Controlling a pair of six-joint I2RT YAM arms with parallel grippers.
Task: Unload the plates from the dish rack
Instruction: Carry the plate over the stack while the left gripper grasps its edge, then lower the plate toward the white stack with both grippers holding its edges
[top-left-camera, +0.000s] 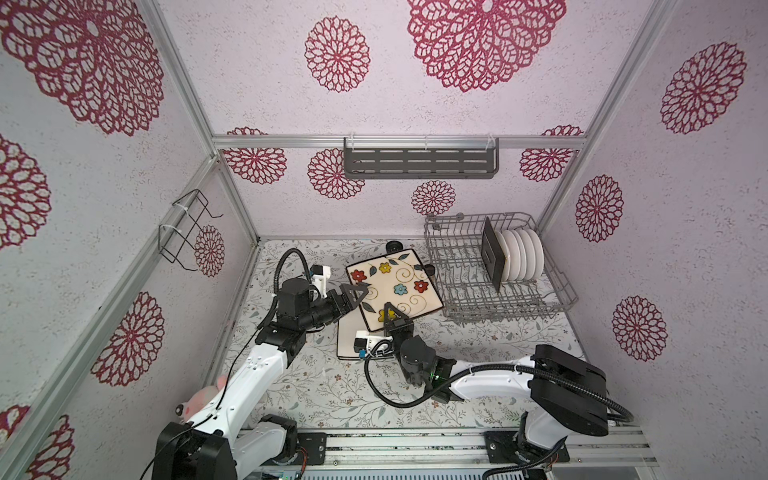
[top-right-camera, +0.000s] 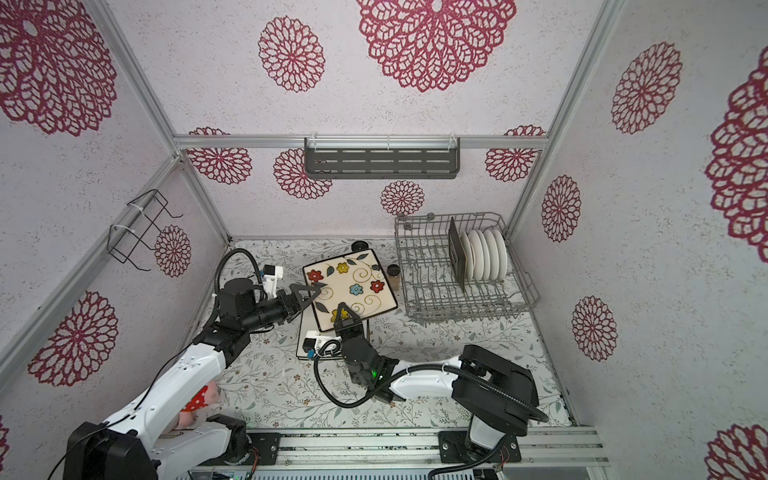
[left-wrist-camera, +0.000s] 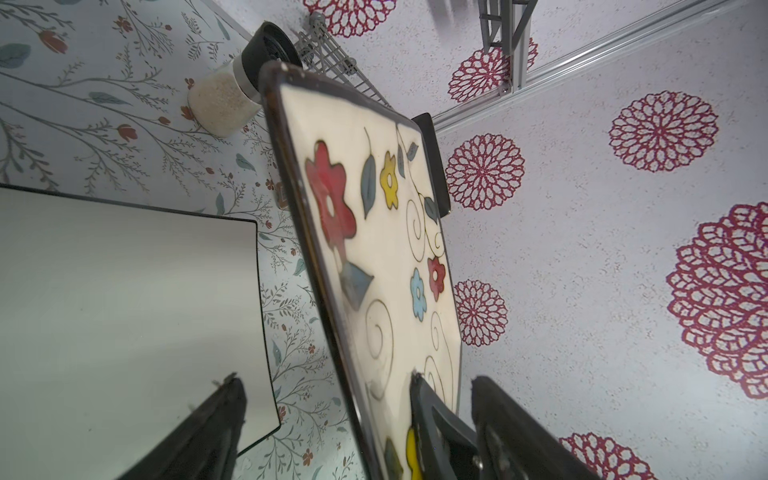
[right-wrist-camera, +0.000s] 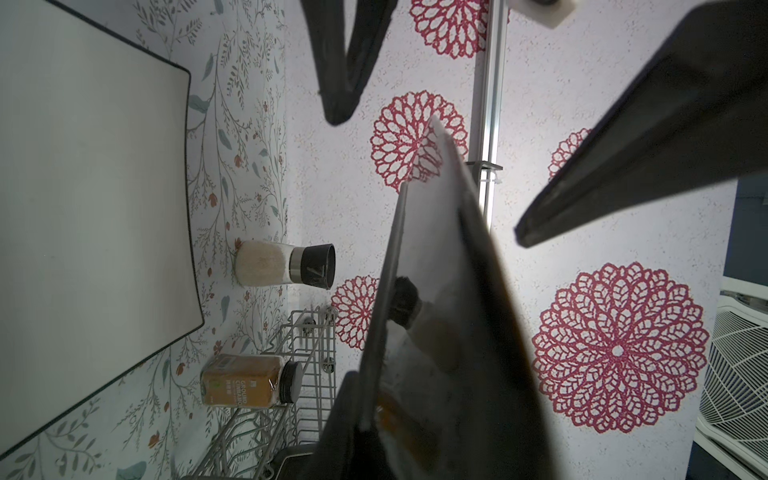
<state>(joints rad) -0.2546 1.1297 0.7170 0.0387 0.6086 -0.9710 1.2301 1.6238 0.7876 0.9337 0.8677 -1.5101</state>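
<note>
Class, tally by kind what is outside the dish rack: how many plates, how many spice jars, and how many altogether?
Plates: 2 (floral plate, held up; plain plate, lying flat)
Spice jars: 2 (white-grain jar; cinnamon jar)
Total: 4

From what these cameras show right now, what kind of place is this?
Probably a mock kitchen corner built as a robot test cell: wallpapered panels in an aluminium frame, a grey wire dish rack holding white round plates, and a ground cinnamon jar beside it on the floral tabletop.
</note>
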